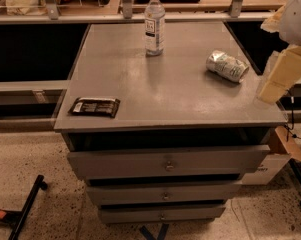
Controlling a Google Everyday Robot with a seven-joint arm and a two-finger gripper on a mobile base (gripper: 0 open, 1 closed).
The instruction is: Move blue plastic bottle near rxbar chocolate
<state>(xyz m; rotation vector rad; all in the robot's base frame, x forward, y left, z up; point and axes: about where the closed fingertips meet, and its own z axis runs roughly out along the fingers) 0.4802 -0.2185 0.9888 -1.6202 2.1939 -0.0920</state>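
The blue plastic bottle (154,23) is clear with a white cap and a white label. It stands upright at the back middle of the grey cabinet top (165,84). The rxbar chocolate (94,106), a flat dark wrapper, lies at the front left corner of that top. My gripper (279,77) is at the right edge of the view, beside the cabinet's right side. It is well apart from both the bottle and the bar, and it holds nothing that I can see.
A crushed silver-green can (227,65) lies on its side at the right of the top, near my gripper. The cabinet has three drawers (167,164) below, slightly pulled out. A shelf rail (125,17) runs behind. A black stand leg (25,209) lies on the floor at left.
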